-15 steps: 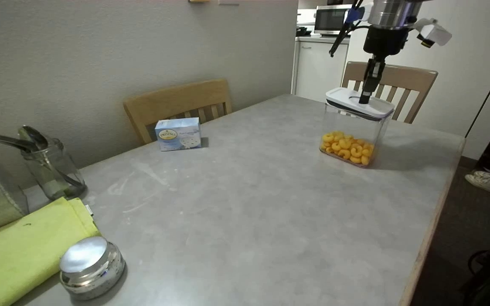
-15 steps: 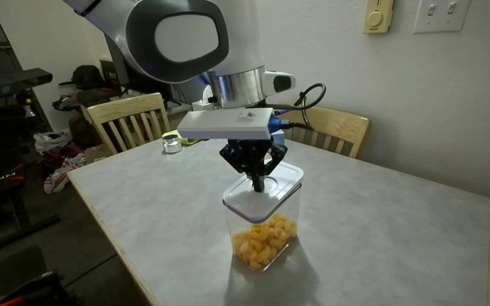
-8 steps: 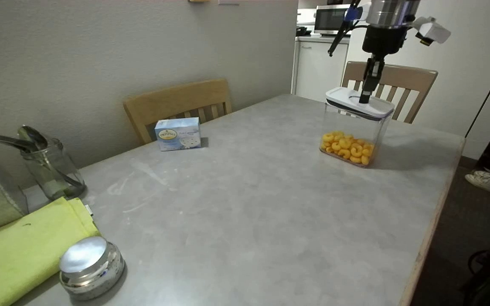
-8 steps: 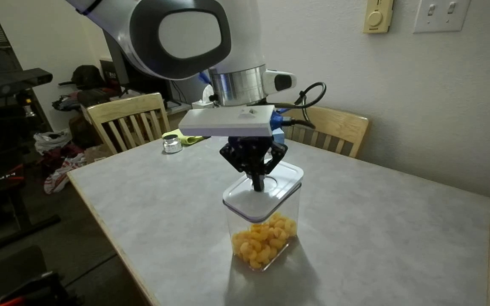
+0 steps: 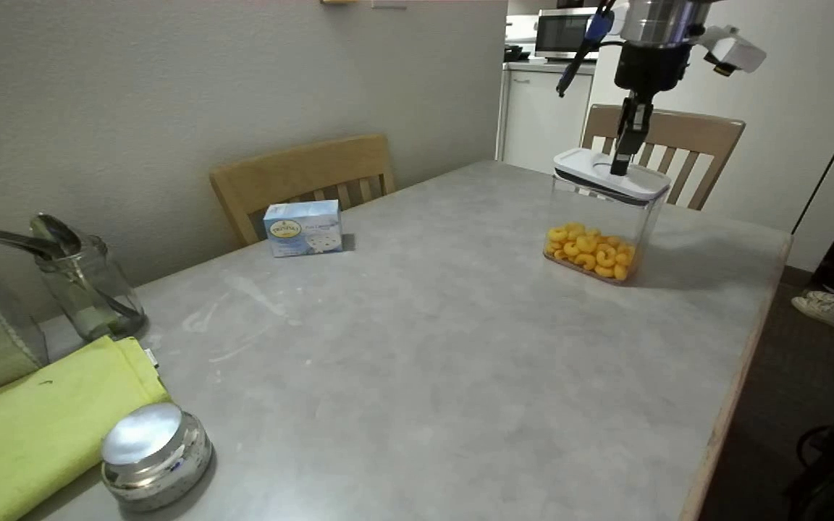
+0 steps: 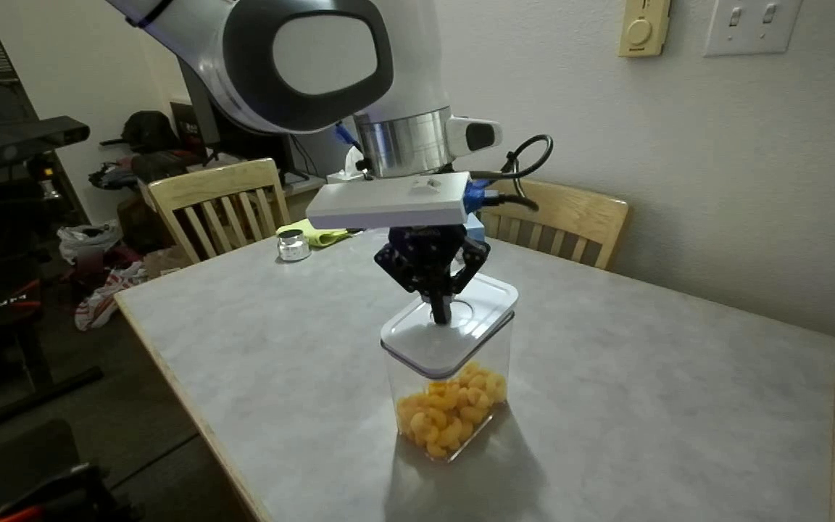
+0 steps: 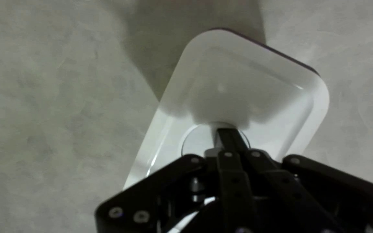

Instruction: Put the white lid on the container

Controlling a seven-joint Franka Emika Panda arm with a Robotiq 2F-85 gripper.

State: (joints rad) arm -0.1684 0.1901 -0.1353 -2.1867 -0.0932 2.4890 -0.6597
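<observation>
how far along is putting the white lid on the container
Done: the white lid covers the top of the container. Under way: the shut tool stands at the lid's round button, perhaps pressing. Left: possibly seating it fully, as a dark band shows under the lid's edge in an exterior view, then backing the tool off.

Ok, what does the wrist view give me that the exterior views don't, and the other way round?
Only the wrist view: a near-overhead look onto the white lid, plus round bolt heads seen close up.
Only the exterior views: the yellow-orange pieces inside the clear container, the shiny round jar and the yellow cloth.
Shared: the lid with the shut gripper at its round button, and the grey table.
</observation>
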